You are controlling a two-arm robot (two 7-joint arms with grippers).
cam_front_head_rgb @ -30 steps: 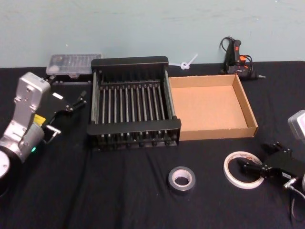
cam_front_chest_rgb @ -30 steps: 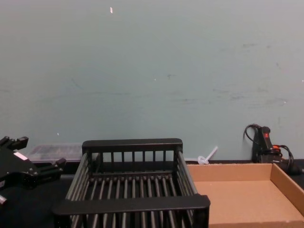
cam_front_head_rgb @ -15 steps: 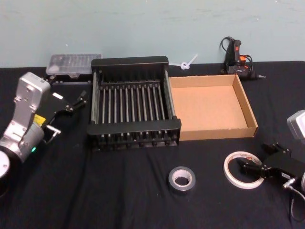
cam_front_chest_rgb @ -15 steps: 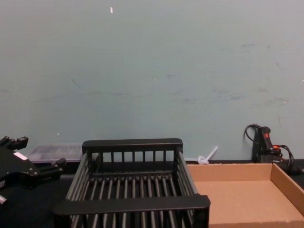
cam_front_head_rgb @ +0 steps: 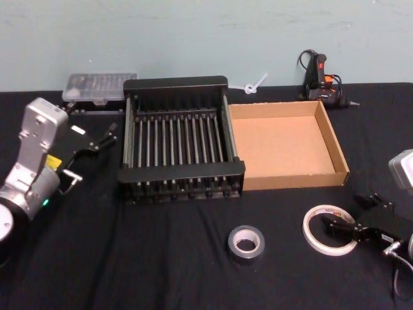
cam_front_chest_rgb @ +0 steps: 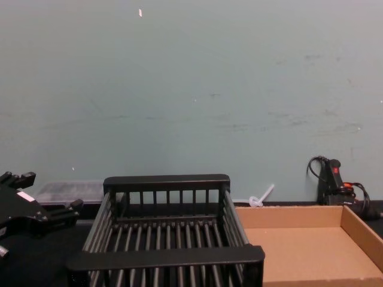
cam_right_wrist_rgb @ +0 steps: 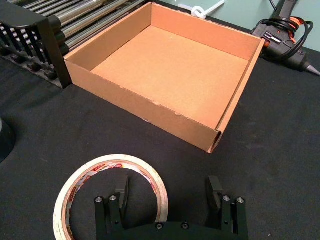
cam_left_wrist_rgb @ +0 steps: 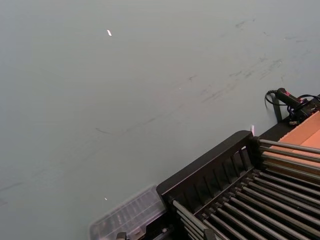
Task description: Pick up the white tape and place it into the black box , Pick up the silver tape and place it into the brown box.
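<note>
One fingers (cam_right_wrist_rgb: 119,192) prong inside white tape (cam_right_wrist_rgb: 111,192)

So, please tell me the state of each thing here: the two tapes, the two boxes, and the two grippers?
white tape: flat on the table, one right finger inside its hole
silver tape: flat on the table, untouched
black box: holds nothing
brown box: holds nothing
right gripper: open, straddling the white tape's rim
left gripper: open, left of the black box
</note>
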